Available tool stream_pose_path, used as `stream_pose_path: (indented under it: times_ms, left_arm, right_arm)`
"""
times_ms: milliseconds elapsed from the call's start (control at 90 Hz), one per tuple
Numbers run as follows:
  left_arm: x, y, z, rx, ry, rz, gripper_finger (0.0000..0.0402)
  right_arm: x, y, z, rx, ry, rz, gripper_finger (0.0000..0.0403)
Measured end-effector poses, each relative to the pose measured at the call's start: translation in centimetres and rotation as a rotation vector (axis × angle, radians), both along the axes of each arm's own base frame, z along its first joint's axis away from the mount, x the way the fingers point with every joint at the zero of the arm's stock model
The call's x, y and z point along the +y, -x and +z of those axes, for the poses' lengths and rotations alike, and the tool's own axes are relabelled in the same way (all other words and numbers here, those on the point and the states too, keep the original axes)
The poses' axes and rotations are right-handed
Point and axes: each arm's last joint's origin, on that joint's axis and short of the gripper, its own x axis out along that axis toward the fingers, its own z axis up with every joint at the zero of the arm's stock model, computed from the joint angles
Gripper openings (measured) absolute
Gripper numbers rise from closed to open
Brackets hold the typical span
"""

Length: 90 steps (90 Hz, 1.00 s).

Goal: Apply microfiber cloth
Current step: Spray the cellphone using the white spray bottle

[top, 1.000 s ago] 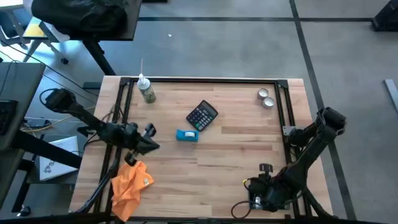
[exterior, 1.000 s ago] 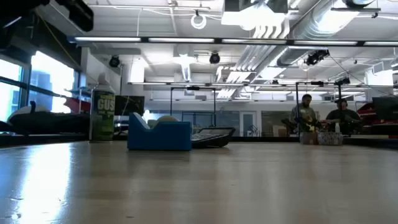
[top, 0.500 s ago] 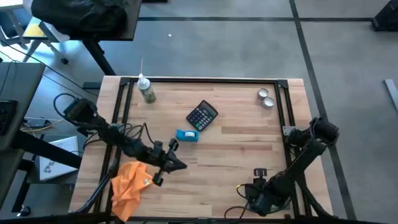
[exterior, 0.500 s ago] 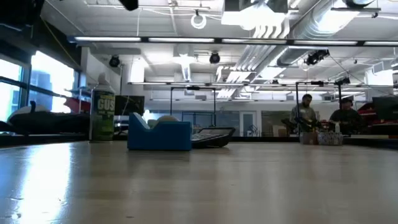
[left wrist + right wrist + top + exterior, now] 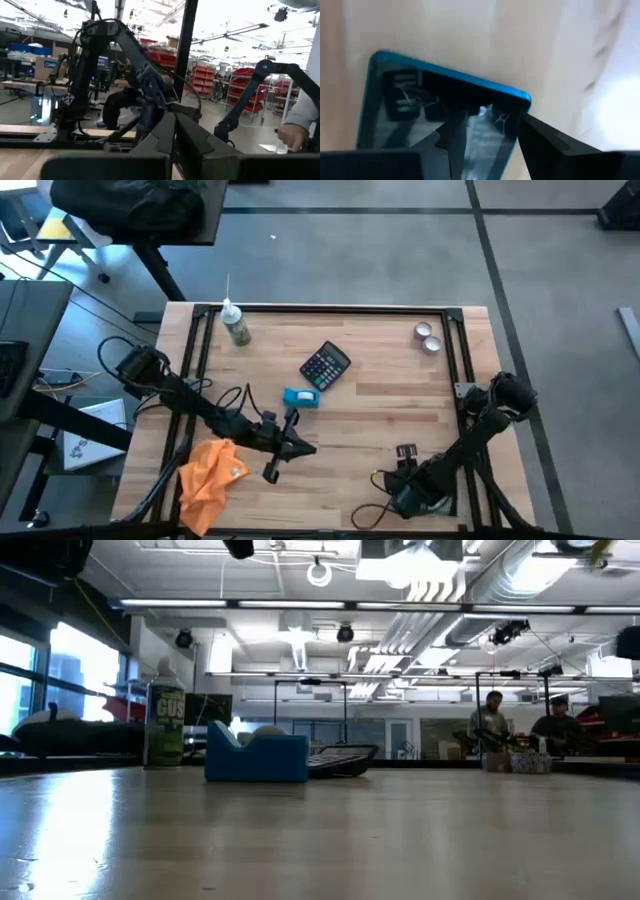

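Cloth (image 5: 210,478) lies at the table's near-left corner, long axis running toward the near edge. L gripper (image 5: 300,446) is just beside it toward table centre, fingers look closed, empty. R gripper (image 5: 400,452), well apart, can't tell its state. L arm far nearer.

We see left arm (image 5: 190,402): dark, near-black links, rounded bulky joint housing at its base end, thin black cables looping alongside links. Left gripper (image 5: 292,446): black, two fingers, angular wedge-shaped in our left wrist view. Right arm (image 5: 470,442): same dark finish, rounded black joint knob at its elbow, slim straight link, thin cable loop trailing near wrist. Right gripper (image 5: 402,465): black; fingers (image 5: 545,142) flat, dark, tapering to points in our right wrist view
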Motion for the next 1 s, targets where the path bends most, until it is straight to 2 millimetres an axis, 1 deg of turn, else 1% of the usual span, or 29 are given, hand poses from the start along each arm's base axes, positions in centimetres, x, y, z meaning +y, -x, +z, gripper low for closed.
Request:
stream_pose_path:
  times_ms: [200,289,389,478,556,633,733,800,878,1000]
  left_arm:
    - [-0.4,-0.4,-0.7,0.038,0.036,-0.017,0.0]
    - [-0.8,-0.2,-1.0,0.084,0.033,-0.031,0.0]
    - [-1.2,0.3,-0.7,0.123,0.018,-0.029,0.0]
    - [-1.4,0.8,-0.8,0.188,-0.025,0.044,0.0]
    - [-1.4,1.0,-1.2,0.244,-0.031,0.168,0.0]
    - [-1.2,1.0,-1.7,0.283,-0.005,0.275,0.0]
    - [-0.6,0.6,-2.6,0.31,0.032,0.358,0.0]
    - [-0.1,0.1,-3.1,0.32,0.06,0.38,0.0]
    - [0.5,-0.8,-3.7,0.337,0.07,0.373,0.0]
    - [0.9,-3.4,-4.3,0.348,0.051,0.328,0.0]
  right_arm:
    - [-3.2,-2.8,0.0,-0.039,0.108,0.103,0.014]
    - [-5.0,-4.0,0.0,-0.063,0.189,0.139,0.014]
    - [-6.8,-5.5,0.1,-0.1,0.258,0.165,0.014]
    - [-8.3,-6.4,0.4,-0.093,0.289,0.154,0.014]
    - [-9.0,-6.7,1.2,-0.062,0.302,0.131,0.014]
    - [-8.6,-6.3,2.4,-0.016,0.316,0.124,0.014]
    - [-6.9,-4.7,4.5,0.018,0.292,0.112,0.014]
    - [-5.4,-3.0,5.6,0.037,0.236,0.076,0.014]
    - [-3.4,-0.9,6.4,0.038,0.158,0.027,0.014]
    - [-0.3,2.6,6.5,0.001,0.112,-0.001,0.014]
